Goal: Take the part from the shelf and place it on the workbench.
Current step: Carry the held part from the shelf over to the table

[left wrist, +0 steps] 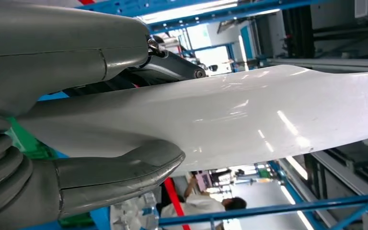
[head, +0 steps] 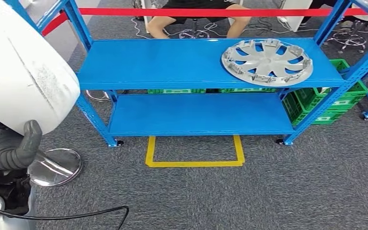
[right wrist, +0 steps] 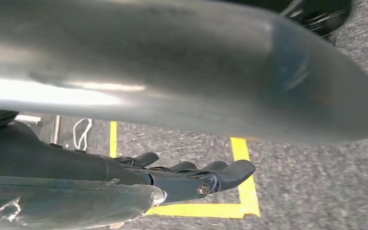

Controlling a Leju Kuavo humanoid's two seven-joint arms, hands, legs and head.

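Head view shows the left hand (head: 21, 146) fingers gripping a white part (head: 21, 67); right hand (right wrist: 191, 177) fingers hold nothing.

Left hand (head: 17, 148) had a thick grey thumb (head: 28, 141) with rounded tip and a grey ribbed cover (left wrist: 2, 163) at the wrist. Dark fingers (left wrist: 172, 64) showed a small silver pivot screw. A thin black cable (head: 76, 214) looped beside silver-grey arm parts low in head view. Right hand (right wrist: 191, 177) had dark blue-black fingers (right wrist: 230, 170) with rounded pads, a round silver screw (right wrist: 202, 189) at the knuckle, and a smooth glossy grey thumb (right wrist: 172, 67), scuffed cover edge.
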